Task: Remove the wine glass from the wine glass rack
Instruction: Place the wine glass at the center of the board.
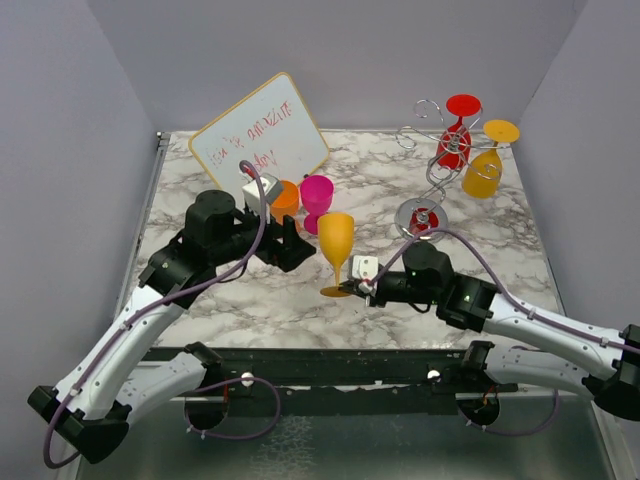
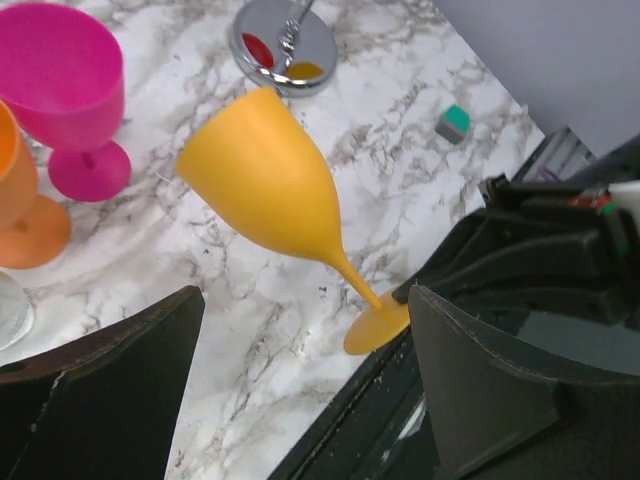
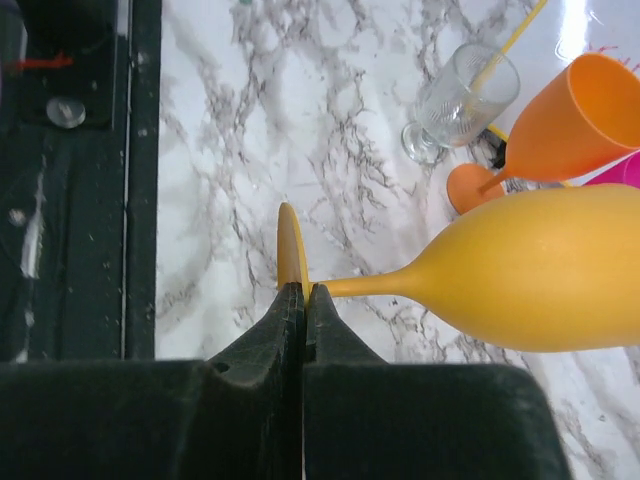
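The silver wire rack [image 1: 432, 150] stands at the back right on its round mirrored base [image 2: 283, 45]. A red glass [image 1: 455, 140] and an amber glass [image 1: 484, 172] hang upside down from its arms. A yellow wine glass [image 1: 336, 240] is upright off the rack, mid-table; it also shows in the left wrist view [image 2: 270, 180] and the right wrist view [image 3: 540, 270]. My right gripper [image 3: 305, 295] is shut on the rim of its foot [image 3: 290, 250]. My left gripper [image 2: 300, 380] is open and empty, just left of the yellow glass.
An orange glass [image 1: 285, 197] and a pink glass [image 1: 317, 197] stand beside my left gripper, with a clear glass [image 3: 465, 95] near them. A whiteboard [image 1: 258, 140] leans at the back left. A small teal block [image 2: 453, 122] lies on the marble.
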{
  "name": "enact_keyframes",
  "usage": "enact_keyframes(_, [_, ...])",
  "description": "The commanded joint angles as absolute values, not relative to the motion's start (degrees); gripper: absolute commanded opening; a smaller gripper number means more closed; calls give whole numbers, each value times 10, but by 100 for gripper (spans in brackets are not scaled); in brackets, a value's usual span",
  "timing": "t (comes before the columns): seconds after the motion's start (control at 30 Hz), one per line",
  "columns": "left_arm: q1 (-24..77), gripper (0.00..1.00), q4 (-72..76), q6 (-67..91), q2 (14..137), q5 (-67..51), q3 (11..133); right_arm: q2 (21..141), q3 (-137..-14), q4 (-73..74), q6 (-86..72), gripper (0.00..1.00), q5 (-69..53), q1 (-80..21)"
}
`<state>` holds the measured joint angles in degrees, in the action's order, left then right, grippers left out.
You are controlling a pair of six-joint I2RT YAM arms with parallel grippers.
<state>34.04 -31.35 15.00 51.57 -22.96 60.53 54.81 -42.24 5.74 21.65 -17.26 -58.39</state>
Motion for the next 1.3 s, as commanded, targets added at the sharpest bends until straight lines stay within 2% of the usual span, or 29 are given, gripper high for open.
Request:
enact_keyframes(0.0, [341, 85, -298, 169, 527, -148, 638, 522, -398, 68, 396, 1, -210, -585])
enact_keyframes(0.2, [340, 86, -313, 132, 577, -178, 683, 503, -374, 92, 552, 1, -244, -585])
enact_keyframes(0.37, [338, 87, -342, 91, 609, -214, 731, 483, -347, 69, 567, 1, -233, -585])
enact_keyframes(0.83, [337, 89, -404, -47, 710, -422, 800, 424, -307, 36, 633, 1, -241, -586])
enact_keyframes(1.0, [331, 84, -406, -45, 724, -413, 816, 409, -303, 38, 641, 1, -226, -585])
enact_keyframes(1.13, [330, 70, -411, -54, 730, -497, 814, 406, -299, 36, 644, 1, -227, -586])
enact_keyframes(1.27, [330, 66, -429, -69, 746, -541, 812, 401, -299, 27, 647, 1, -234, -585])
